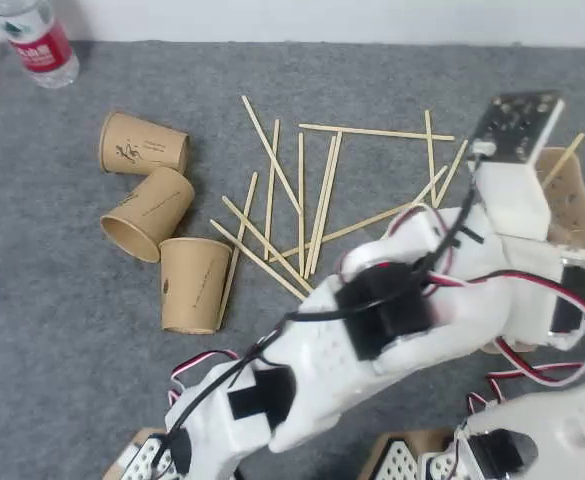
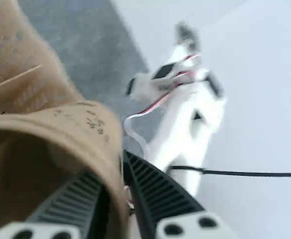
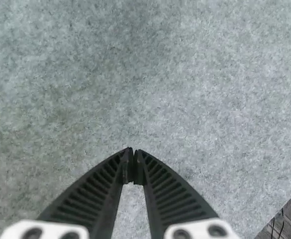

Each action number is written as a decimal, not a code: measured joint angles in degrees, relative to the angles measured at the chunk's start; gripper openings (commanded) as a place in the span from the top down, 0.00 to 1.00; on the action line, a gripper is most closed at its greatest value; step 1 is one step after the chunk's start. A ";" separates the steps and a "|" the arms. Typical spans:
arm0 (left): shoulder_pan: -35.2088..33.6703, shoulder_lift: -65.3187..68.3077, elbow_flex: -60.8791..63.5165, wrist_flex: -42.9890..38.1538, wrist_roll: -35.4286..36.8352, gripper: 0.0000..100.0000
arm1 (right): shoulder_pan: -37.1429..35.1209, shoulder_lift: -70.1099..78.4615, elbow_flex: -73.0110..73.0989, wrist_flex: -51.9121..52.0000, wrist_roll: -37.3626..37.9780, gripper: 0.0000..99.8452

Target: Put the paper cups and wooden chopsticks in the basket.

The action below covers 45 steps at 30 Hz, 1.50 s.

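At the right edge of the grey tabletop [image 1: 52, 350], the left arm stretches across to the woven basket [image 1: 575, 205]. The left gripper [image 2: 119, 172] is clamped on the rim of a held cup [image 2: 60, 129], one jaw inside the cup and one outside. This grip probably suits the thin paper wall. The held cup hangs close against the basket's weave, though I cannot tell whether it is over the opening. One stick [image 1: 565, 158] pokes out of the basket.

Three loose cups [image 1: 150, 212] lie on their sides at the far left, with scattered chopsticks [image 1: 302, 200] between them and the basket, so much of the task looks unfinished.

The right gripper [image 3: 133, 169] is pressed closed on nothing above bare mat, seemingly parked out of the way. A bottle [image 1: 37, 40] stands in the far corner.
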 measured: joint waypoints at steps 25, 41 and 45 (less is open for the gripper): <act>-6.51 13.80 -0.18 -8.00 -3.25 0.99 | 1.32 5.01 0.00 -1.49 0.00 0.99; -4.75 20.92 -6.33 -8.88 2.90 0.64 | 0.62 5.01 0.09 -1.85 0.00 0.99; -4.04 21.01 -5.71 -7.38 4.04 0.64 | 0.09 5.01 1.93 -1.85 0.00 0.99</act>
